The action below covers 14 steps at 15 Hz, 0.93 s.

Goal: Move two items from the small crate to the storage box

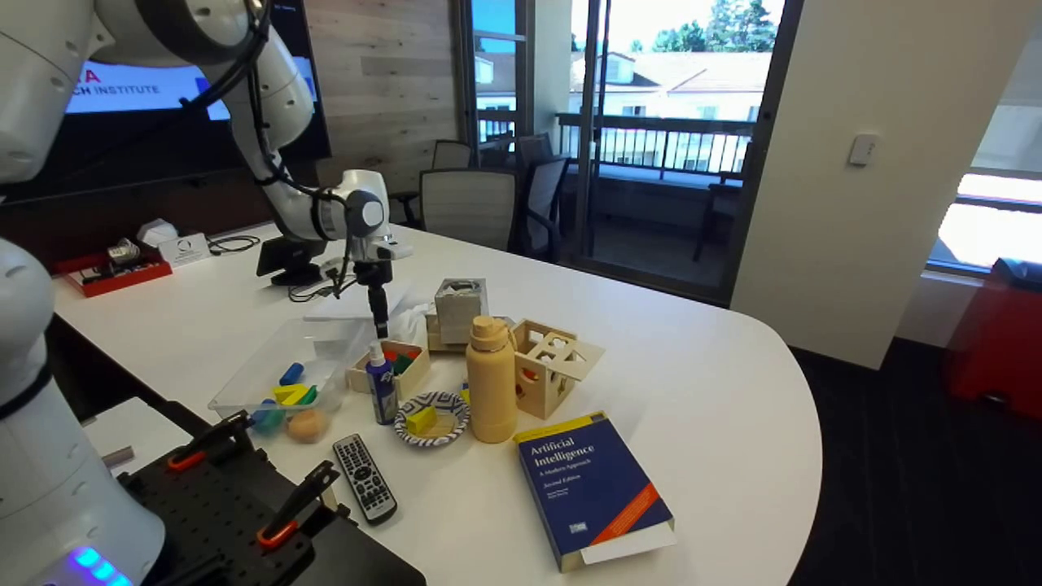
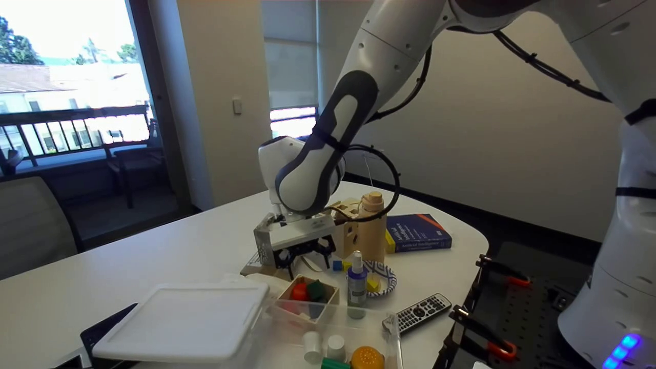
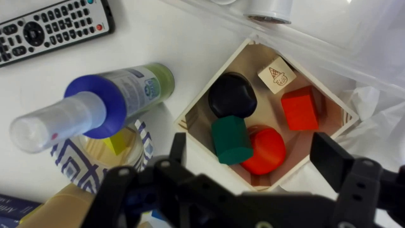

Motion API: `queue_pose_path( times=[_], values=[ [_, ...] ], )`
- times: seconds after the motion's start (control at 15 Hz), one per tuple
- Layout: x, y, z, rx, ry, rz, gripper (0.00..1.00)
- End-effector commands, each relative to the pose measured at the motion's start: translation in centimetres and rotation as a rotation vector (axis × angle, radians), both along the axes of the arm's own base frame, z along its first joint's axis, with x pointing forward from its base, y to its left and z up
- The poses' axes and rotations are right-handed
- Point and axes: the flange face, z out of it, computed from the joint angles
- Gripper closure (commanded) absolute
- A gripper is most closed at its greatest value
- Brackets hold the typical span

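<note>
The small wooden crate (image 3: 265,107) lies below my gripper in the wrist view; it also shows in both exterior views (image 1: 417,373) (image 2: 330,296). It holds a dark rounded piece (image 3: 232,95), a green prism (image 3: 231,139), a red rounded piece (image 3: 267,152), a red block (image 3: 300,109) and a cube with an ice-cream print (image 3: 277,75). My gripper (image 3: 250,139) is open and empty above the crate's near corner; it also shows in both exterior views (image 1: 380,325) (image 2: 309,270). The clear plastic storage box (image 1: 260,366) (image 2: 353,308) stands beside the crate with several items in it.
A spray bottle (image 1: 381,387) stands close to the crate. A patterned bowl (image 1: 444,441) with a yellow block, a tan bottle (image 1: 492,382), a shape-sorter cube (image 1: 541,391) and a grey box (image 1: 461,313) are nearby. A white lid (image 2: 189,320), remote (image 1: 365,478) and book (image 1: 586,480) lie around.
</note>
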Motion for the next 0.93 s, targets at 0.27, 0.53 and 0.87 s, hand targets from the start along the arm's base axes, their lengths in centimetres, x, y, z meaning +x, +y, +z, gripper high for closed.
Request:
queue_pose_path(
  times=[0.27,0.53,0.87],
  values=[
    [2.0,-2.2,-3.7,-0.015,-0.091,-0.082,0.0],
    [2.1,-2.7,-5.5,-0.014,-0.07,-0.106,0.0],
    [2.3,-2.4,-7.3,-0.004,-0.039,-0.134,0.0]
  ],
)
